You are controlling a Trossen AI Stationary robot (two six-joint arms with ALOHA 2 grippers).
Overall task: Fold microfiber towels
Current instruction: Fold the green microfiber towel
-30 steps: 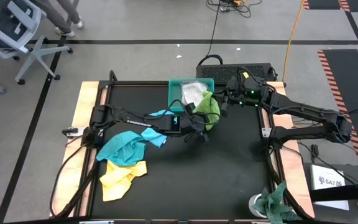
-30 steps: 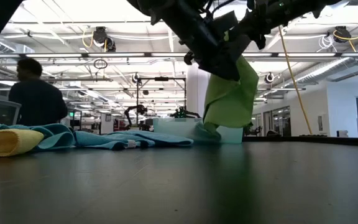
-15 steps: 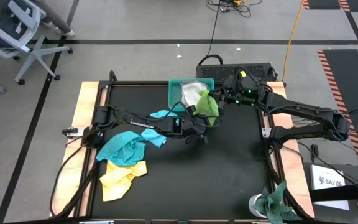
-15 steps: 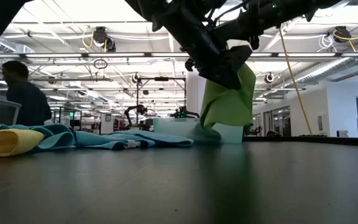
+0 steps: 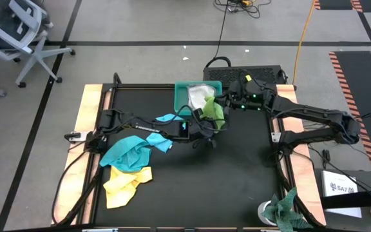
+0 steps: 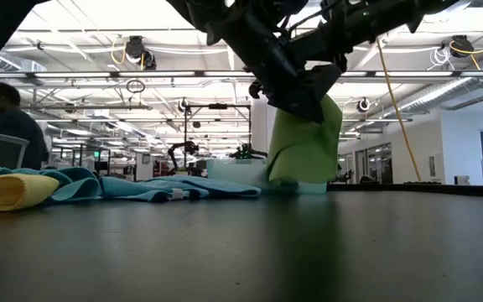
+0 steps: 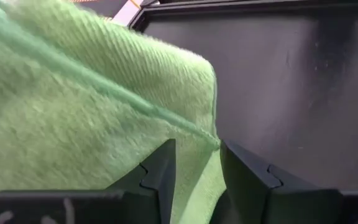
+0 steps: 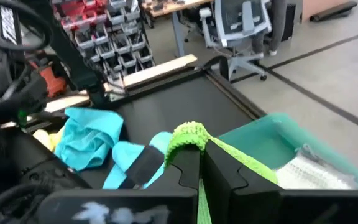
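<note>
Our lime green microfiber towel (image 5: 214,111) has sunk toward the teal plastic tray (image 5: 183,89), right end effector (image 8: 200,163) pinching it, left end effector (image 7: 194,163) slightly spread astride its edge.

Two dark robot arms reach toward each other from opposite sides and meet near the middle. The left gripper (image 5: 206,127) has its jaws parted slightly around green cloth. The right gripper (image 5: 222,103) has its jaws pinched closed on the same cloth.
</note>
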